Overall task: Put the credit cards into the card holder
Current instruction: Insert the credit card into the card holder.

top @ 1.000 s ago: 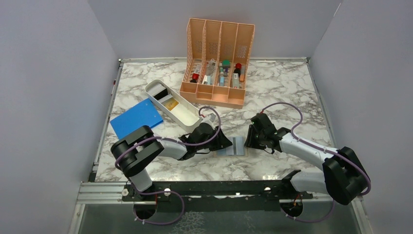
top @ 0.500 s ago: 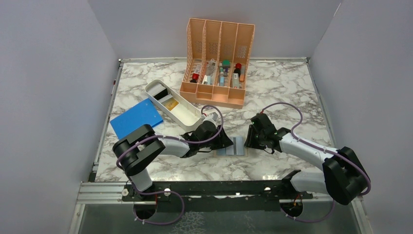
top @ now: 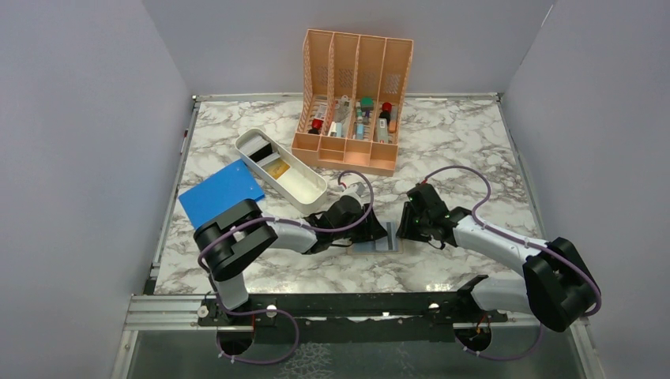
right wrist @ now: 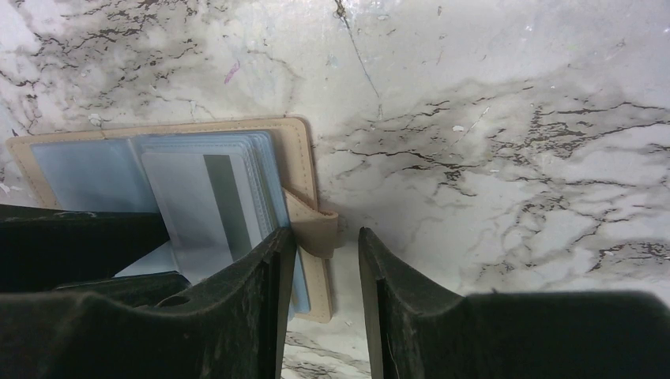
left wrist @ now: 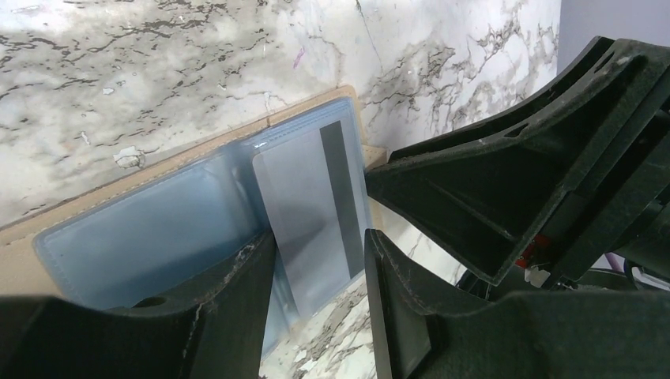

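The tan card holder [top: 389, 243] lies open on the marble, clear sleeves up; it also shows in the left wrist view [left wrist: 158, 229] and the right wrist view [right wrist: 304, 150]. A grey credit card with a dark stripe [left wrist: 312, 197] sits partly in a sleeve, also seen from the right wrist [right wrist: 197, 205]. My left gripper [top: 378, 230] is open, its fingers [left wrist: 320, 235] flanking the card's near end. My right gripper [top: 404, 227] is open at the holder's right edge, its fingers [right wrist: 326, 230] straddling the tan snap tab [right wrist: 316, 225]. A gold-yellow card [top: 276, 168] lies in the white tray.
The white oblong tray [top: 300, 185] stands left of the grippers, with a large blue sheet [top: 221, 192] beside it. An orange slotted rack [top: 353, 103] with small items stands at the back. The two grippers are almost touching over the holder.
My left gripper has moved slightly right over the card holder and now covers part of the card in the top view. The right gripper has barely moved.
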Controlling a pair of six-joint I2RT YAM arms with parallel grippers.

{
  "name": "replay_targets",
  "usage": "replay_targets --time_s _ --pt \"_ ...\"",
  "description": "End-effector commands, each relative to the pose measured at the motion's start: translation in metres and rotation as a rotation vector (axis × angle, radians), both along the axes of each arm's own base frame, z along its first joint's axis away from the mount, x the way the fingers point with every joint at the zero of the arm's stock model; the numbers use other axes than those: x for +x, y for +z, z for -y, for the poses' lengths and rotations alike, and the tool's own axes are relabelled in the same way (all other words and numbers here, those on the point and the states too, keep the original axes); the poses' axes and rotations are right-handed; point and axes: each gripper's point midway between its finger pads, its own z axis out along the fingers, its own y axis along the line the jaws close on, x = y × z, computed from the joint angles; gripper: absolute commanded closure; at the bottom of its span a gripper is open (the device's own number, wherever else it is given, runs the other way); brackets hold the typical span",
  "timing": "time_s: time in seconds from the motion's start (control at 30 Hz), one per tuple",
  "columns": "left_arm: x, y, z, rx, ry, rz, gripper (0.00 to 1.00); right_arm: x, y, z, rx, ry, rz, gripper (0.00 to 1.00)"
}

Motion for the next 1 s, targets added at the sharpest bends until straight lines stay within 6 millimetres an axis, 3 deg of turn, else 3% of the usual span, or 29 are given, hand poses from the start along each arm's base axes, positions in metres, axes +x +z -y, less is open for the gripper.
replay_targets --time_s 0.0,0.3,0.47,0.6,0.77,0.97 --pt "-0.004 0.003 0.012 -0.011 -0.037 0.008 0.52 -0.004 -0.006 -0.001 0.013 0.011 -0.016 0.59" --pt "-0.003 0.016 0.012 -0.036 -0.011 0.026 0.52 -0.004 -0.005 0.000 0.013 0.005 -0.016 0.59" --pt "-0.003 0.019 0.008 -0.044 0.001 0.036 0.52 -0.003 0.003 0.001 0.009 -0.010 -0.009 0.56" --pt "-0.003 0.033 0.002 -0.071 0.010 0.050 0.52 -0.001 0.016 0.000 0.020 -0.014 0.006 0.54" --pt "0.006 0.038 -0.017 -0.062 0.036 0.068 0.52 0.001 0.039 -0.010 0.081 0.013 0.036 0.53" --pt "0.030 0.052 -0.056 -0.004 0.080 0.116 0.52 0.003 0.056 -0.024 0.147 0.045 0.049 0.53"
